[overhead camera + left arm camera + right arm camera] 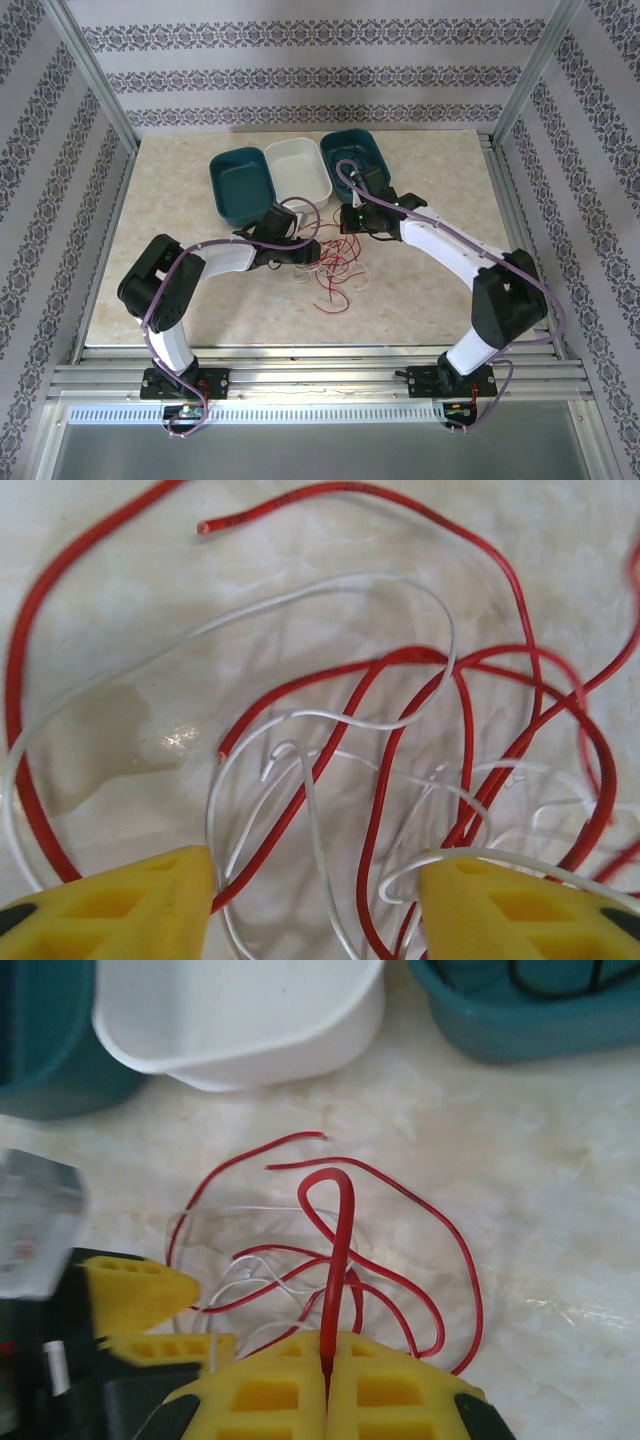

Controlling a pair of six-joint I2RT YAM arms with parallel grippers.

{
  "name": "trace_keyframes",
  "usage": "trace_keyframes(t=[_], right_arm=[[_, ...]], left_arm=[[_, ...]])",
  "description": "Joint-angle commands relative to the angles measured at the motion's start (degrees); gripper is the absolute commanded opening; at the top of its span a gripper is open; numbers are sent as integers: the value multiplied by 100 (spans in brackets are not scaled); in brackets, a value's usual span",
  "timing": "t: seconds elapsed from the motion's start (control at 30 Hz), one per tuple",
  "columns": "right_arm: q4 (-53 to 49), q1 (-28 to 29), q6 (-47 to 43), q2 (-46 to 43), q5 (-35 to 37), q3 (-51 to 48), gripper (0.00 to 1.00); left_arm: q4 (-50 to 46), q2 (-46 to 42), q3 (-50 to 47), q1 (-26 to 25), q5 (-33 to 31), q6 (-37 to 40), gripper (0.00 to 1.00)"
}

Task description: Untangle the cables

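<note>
Yellow fingers point(270, 1390) of my right hand point(327, 1360) sit closest, pressed together and clamped on a red cable point(338, 1230) that rises in a narrow loop beyond the tips. Under everything is the marbled tabletop point(440, 290). At its far side three tubs stand side by side: the left teal tub point(242, 185), a white tub point(297, 168) in the middle, and the right teal tub point(355, 152) with a black strand point(550, 980) lying in it. Nearer than the tubs, between my two hands, the cables point(335, 272) lie in a loose red and white tangle. My left hand point(315, 885) has its fingers apart, low over that tangle, with red and white strands crossing the gap.
</note>
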Motion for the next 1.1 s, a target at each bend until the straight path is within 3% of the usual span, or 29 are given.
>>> trace_keyframes(t=[0.0, 0.47, 0.67, 1.07], right_arm=[[3, 102, -147, -382, 219, 17, 0], [25, 175, -142, -1224, 311, 45, 0], [50, 179, -131, -1569, 377, 54, 0], [-45, 204, -219, -2161, 641, 80, 0]], left_arm=[[176, 103, 178, 41, 178, -38, 48], [229, 138, 153, 6, 230, -42, 43], [211, 108, 126, 7, 227, 10, 33], [255, 63, 12, 4, 194, -14, 32]])
